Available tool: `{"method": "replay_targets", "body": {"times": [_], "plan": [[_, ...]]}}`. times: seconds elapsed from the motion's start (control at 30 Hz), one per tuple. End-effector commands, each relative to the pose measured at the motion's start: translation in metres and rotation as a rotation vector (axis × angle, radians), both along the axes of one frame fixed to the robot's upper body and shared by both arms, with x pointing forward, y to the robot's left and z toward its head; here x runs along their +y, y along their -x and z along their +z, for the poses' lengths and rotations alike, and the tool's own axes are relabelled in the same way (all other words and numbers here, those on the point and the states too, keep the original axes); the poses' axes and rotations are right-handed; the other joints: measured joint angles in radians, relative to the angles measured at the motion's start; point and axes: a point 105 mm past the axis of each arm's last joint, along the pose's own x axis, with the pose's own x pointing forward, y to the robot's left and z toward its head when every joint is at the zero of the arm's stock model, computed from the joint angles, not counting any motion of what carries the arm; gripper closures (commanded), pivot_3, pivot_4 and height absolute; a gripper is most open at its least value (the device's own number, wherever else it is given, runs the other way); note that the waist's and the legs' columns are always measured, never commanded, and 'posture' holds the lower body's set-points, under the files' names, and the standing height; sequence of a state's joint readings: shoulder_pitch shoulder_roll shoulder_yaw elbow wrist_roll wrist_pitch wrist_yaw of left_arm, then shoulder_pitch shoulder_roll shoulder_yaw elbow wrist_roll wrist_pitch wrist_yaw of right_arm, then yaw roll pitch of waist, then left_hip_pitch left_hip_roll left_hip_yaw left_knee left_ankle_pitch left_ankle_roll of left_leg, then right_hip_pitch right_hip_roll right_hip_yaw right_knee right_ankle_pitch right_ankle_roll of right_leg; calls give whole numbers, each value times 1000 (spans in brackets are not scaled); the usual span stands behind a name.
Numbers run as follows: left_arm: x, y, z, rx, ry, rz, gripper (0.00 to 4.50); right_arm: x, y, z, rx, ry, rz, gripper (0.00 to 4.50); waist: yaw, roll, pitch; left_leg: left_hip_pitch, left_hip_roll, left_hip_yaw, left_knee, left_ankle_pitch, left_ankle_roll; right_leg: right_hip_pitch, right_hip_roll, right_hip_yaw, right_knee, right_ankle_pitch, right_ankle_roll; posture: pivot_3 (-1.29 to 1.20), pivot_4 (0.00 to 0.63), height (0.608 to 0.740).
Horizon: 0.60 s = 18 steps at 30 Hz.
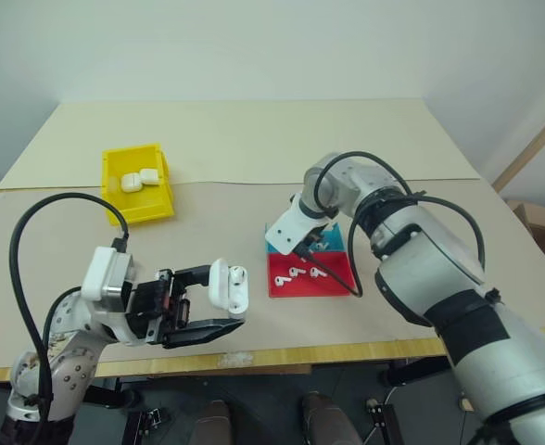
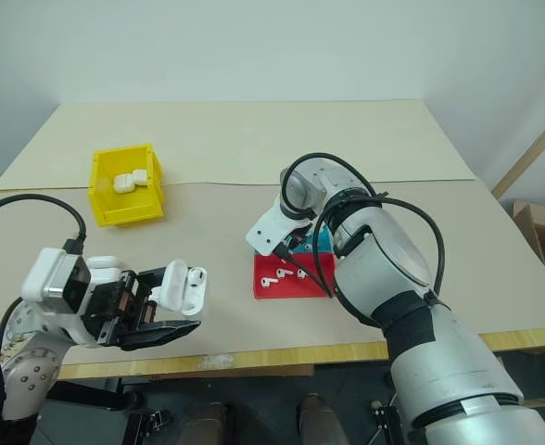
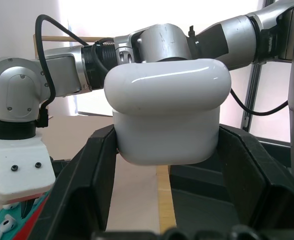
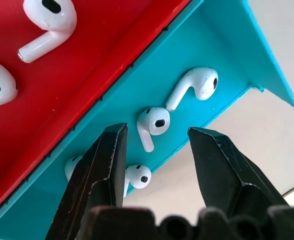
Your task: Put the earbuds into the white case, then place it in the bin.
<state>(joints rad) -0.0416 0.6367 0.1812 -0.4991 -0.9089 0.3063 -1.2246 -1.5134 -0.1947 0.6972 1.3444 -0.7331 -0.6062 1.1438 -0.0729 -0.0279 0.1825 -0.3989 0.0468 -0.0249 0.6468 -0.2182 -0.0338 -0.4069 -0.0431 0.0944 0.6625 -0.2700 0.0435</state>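
Down at the near left edge of the surface [image 1: 254,139], my left claw [image 1: 219,310] was clamped on the white case [image 1: 228,286], holding it above the edge with its lid open and one earbud sitting in it. Over to the right, my right claw [image 4: 157,150] pointed steeply down into the blue tray [image 4: 207,45], its fingers [image 4: 104,160] apart with a gap between them, gripping nothing. Between those fingers lay an earbud [image 4: 153,123] on the blue floor; a second one [image 4: 194,86] rested just beyond it and two more [image 4: 137,176] sat against the tray's wall beside one finger. Just beside the blue tray, on its near side, the red tray [image 1: 333,283] held more earbuds [image 1: 297,272]. Well apart from both, at the far left, stood the yellow bin [image 1: 152,206] with two closed white cases [image 1: 139,179] inside it, touching each other.
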Motion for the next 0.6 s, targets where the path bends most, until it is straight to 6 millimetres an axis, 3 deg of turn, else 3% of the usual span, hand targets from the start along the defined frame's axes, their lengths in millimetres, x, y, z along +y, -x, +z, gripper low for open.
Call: {"method": "replay_targets", "body": {"times": [0.03,0.1,0.17,0.6], "plan": [[-5,5,5,-40,3,-16,1733,4,0,6,-19,-4,27,2133,0,0,0,0,0,0,0,0,0,0,0,0,0,0,0,0,150,740],[-5,5,5,-40,4,-13,1733,4,1,6,-14,-1,31,2133,1,0,0,0,0,0,0,0,0,0,0,0,0,0,0,0,150,740],[-4,5,4,-38,4,-13,1733,4,0,6,-17,-2,29,2502,0,0,0,0,0,0,0,0,0,0,0,0,0,0,0,0,150,740],[-1,5,1,-35,1,-14,1733,2,1,4,-14,11,33,2502,0,0,0,0,0,0,0,0,0,0,0,0,0,0,0,0,150,740]]}}
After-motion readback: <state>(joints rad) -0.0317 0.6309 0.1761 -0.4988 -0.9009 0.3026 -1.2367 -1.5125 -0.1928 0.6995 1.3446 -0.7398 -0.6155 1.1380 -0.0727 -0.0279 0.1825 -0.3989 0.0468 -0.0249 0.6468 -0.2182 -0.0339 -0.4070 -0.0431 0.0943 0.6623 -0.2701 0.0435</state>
